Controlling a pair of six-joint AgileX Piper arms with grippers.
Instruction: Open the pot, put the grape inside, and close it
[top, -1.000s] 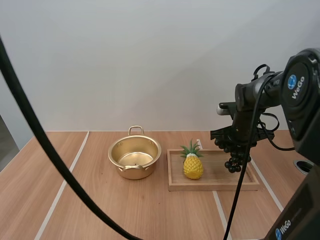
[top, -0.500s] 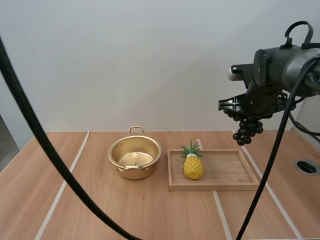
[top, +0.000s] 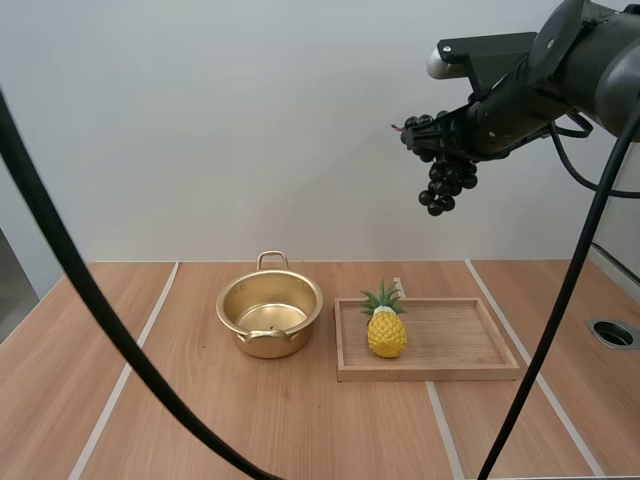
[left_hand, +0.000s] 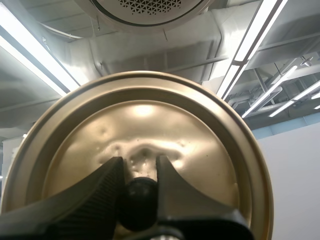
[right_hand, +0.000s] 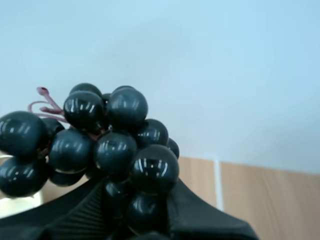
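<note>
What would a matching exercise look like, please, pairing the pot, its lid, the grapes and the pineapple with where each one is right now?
Things:
1. pot
2. lid
3. bunch of grapes
4. pineapple

Places:
A. held up in the air by the right gripper
B. standing in the wooden tray
C. open on the table, left of the tray
D. pinched by its knob in the left gripper

Pairs: 1-C, 2-D, 3-A, 4-B
</note>
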